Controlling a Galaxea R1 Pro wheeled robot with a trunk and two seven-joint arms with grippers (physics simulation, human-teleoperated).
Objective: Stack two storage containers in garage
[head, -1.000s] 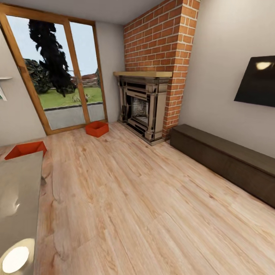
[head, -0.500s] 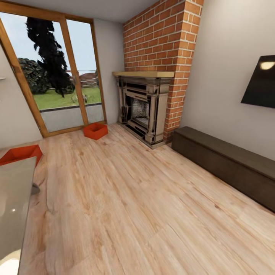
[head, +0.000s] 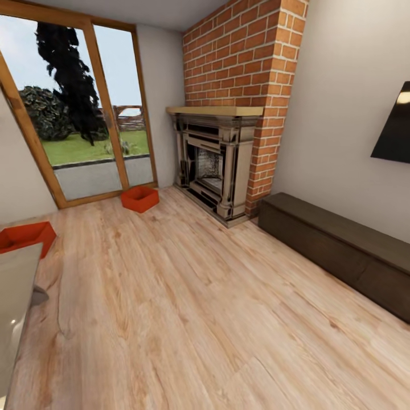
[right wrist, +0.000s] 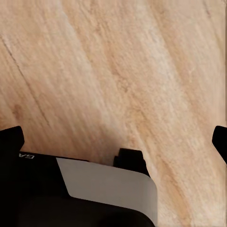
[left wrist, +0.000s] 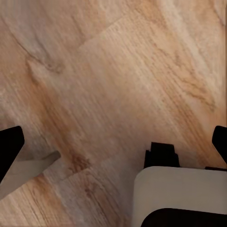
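Two orange-red storage containers rest on the light wood-plank floor of the living room. One container lies far ahead by the glass doors, left of the fireplace. The other container lies at the picture's left edge, just beyond a grey tabletop. Both stand open-top and upright, well away from me. My left gripper hangs open over bare planks, its black fingertips wide apart. My right gripper is likewise open above the planks, holding nothing.
A brick chimney with a fireplace stands ahead. A long dark low bench runs along the right wall under a black screen. Wood-framed glass doors fill the far left wall. A grey tabletop edges in at lower left.
The head camera has moved: the grey tabletop has slid mostly out at lower left and the screen has shifted right. The containers themselves stay put.
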